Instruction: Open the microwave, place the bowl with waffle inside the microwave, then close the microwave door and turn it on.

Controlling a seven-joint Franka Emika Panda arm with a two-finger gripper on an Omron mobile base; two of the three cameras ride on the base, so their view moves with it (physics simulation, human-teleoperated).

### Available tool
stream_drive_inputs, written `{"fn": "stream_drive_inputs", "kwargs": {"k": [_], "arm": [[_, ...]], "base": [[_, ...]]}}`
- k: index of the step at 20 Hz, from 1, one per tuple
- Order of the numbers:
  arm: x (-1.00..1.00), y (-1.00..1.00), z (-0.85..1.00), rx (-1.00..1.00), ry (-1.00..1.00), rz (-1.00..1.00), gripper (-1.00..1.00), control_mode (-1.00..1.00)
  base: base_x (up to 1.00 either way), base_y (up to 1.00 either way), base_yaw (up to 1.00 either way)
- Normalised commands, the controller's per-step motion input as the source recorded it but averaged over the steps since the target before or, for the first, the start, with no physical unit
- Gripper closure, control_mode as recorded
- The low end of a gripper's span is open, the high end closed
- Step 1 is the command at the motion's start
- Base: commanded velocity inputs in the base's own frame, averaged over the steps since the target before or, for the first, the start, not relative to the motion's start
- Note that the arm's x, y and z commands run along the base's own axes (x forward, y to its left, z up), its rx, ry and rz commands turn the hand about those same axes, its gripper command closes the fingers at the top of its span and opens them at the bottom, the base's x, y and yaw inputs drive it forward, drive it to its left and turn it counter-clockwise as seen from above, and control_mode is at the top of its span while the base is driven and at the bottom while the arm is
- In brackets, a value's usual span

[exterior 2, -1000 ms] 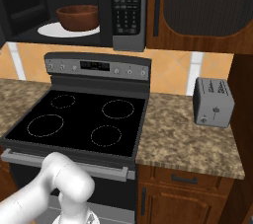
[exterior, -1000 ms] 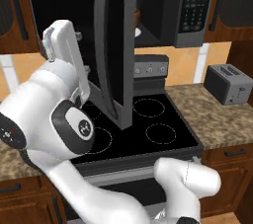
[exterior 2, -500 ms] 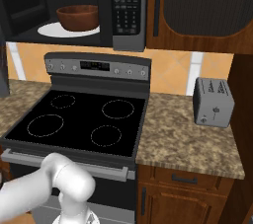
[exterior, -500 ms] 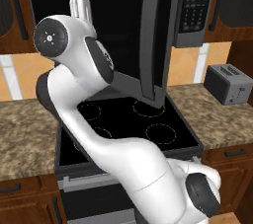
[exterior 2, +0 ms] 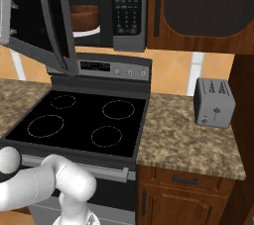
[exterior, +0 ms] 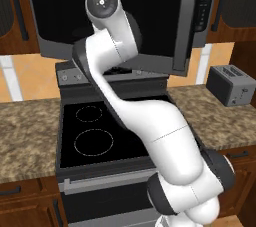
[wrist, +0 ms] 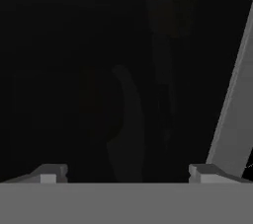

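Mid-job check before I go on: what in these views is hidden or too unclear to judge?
- Waffle: right base view, inside the bowl; the rim and the microwave door hide it.
- Door latch: left base view, the arm blocks the door's middle.
- Pincer contact: hand view, dark glass ahead; touching or apart, cannot tell.
- Keypad labels: right base view, too small to read.

Speckled granite counter (exterior 2: pixel 188 140) with grey toaster (exterior 2: pixel 214 102) upright on it, beside the black stove (exterior 2: pixel 79 122)
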Motion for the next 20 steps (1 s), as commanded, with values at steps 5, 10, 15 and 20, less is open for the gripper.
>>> {"fn": "stream_drive_inputs", "kwargs": {"k": [5, 10, 15, 20], "arm": [[0.85, -0.53, -0.13, 0.09, 0.0, 0.08, -1.0, -1.0], [0.76, -0.33, -0.18, 0.06, -0.03, 0.08, -1.0, -1.0], [0.78, 0.0, -0.03, 0.0, 0.02, 0.0, -1.0, -1.0], [0.98, 0.0, -0.35, 0.0, 0.03, 0.0, -1.0, -1.0]], "base": [[0.0, 0.0, 0.0], [0.0, 0.0, 0.0], [0.0, 0.0, 0.0], [0.0, 0.0, 0.0]]}}
